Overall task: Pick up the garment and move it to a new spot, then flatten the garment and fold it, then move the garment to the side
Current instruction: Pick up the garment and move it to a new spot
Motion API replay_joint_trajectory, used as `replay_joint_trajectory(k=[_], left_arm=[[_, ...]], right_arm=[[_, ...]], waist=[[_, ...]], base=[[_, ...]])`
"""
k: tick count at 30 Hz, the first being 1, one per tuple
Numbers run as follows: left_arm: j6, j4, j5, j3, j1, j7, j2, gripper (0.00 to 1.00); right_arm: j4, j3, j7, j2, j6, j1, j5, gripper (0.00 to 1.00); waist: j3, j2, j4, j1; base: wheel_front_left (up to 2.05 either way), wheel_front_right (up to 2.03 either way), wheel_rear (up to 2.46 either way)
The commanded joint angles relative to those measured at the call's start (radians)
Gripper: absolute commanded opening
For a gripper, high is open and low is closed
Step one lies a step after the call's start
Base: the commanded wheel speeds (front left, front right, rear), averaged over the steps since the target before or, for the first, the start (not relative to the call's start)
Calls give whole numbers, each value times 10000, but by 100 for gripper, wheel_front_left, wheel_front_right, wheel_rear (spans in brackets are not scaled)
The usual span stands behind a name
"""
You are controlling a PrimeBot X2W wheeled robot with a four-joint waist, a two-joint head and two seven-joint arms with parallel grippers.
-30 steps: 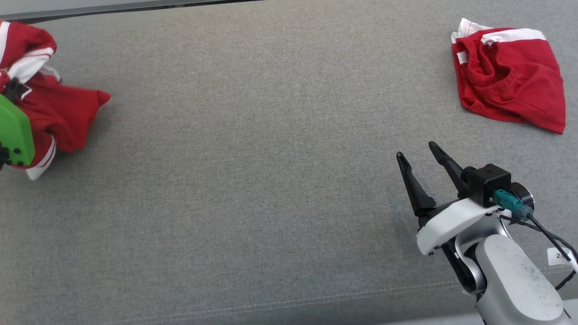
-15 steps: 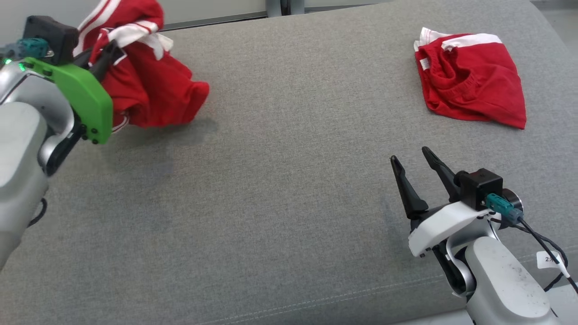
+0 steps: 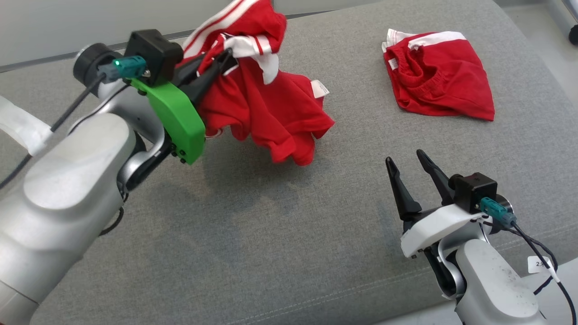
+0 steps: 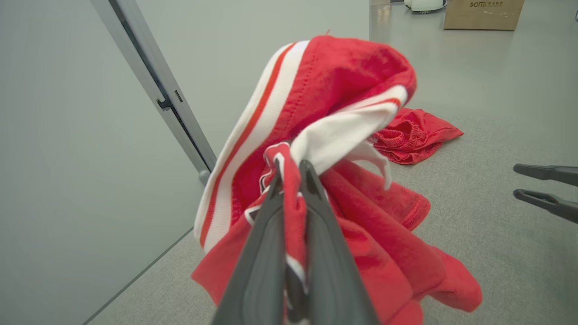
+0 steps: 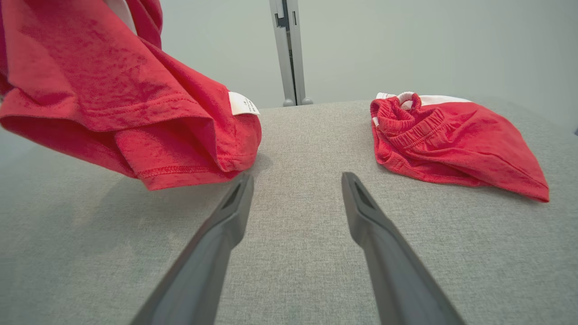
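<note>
My left claw (image 3: 226, 56): pressed together on a bunch of the garment's white-and-red striped edge, with cloth pinched between both fingers. It is raised above the desk, well to the left of the red shorts.
Garment (image 3: 271, 113): red with white stripes, crumpled, hanging from my left claw in loose folds. It is left of the shorts and apart from them.
Garment's lowest fold: low over the desk. From my right wrist it looks just clear of the cover, though I can't be sure it isn't brushing.
White label (image 3: 319, 88): on the garment's edge that faces the shorts.
My right claw (image 3: 404, 157): spread wide and gripping nothing, with its fingers pointing up the desk. It is low, nearer to me than the shorts and a little left of them.
Red shorts (image 3: 442, 81): lying flat on the far right part of the desk. The elastic waistband is turned toward the garment, and a white band runs along their far edge.
Desk (image 3: 271, 234): covered in grey woven cloth, with a stitched seam along the edge nearest me.
</note>
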Motion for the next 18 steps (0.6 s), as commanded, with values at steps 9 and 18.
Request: replay_joint_trajectory(k=[9,18], left_arm=[[743,-205,-292,-153,1666,-957,-529,0],[1077,1003,-573,-89,3214,-2129,-1231,0]], right_arm=[[268,-8,-161,111,-7,-150,93,100],[421,79,-208,2,-7,-7,76,100]], waist=[[114,-1,-56,0],[-159,-1,276,0]], base=[[0,0,0],[0,0,0]])
